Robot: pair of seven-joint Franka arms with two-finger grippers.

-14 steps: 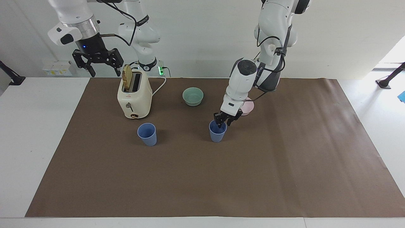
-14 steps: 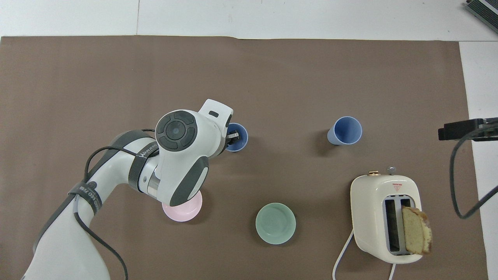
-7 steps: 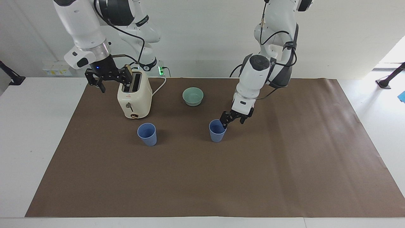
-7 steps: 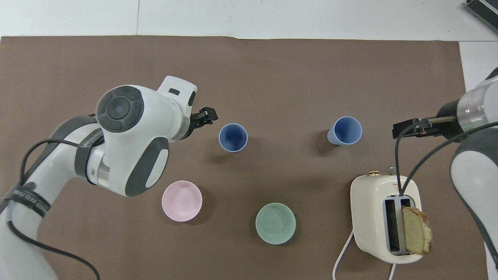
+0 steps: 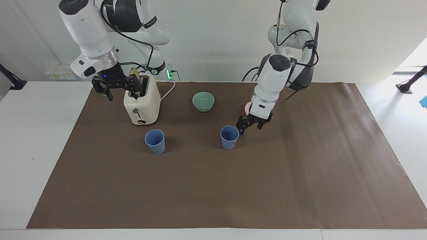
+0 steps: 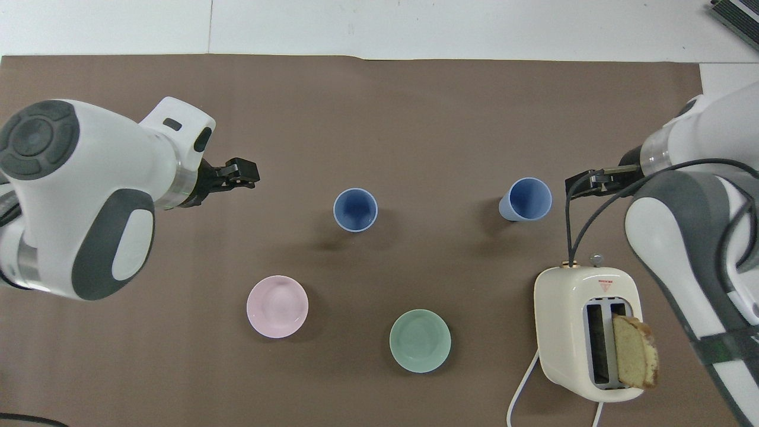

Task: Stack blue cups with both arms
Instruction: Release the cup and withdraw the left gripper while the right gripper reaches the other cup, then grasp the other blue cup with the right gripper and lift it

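Note:
Two blue cups stand upright and apart on the brown mat. One cup is near the middle. The other cup is toward the right arm's end, a little farther from the robots than the toaster. My left gripper is open and empty. It hangs high over the mat beside the middle cup, toward the left arm's end, and does not touch it. My right gripper is open and empty, raised beside the toaster's top.
A cream toaster holds a bread slice; its cord runs toward the robots. A teal-green bowl and a pink bowl sit nearer to the robots than the cups. The left arm mostly hides the pink bowl in the facing view.
My left gripper has left the middle cup's rim and drawn back toward the left arm's end. The cup stayed put. My right gripper has come down beside the toaster.

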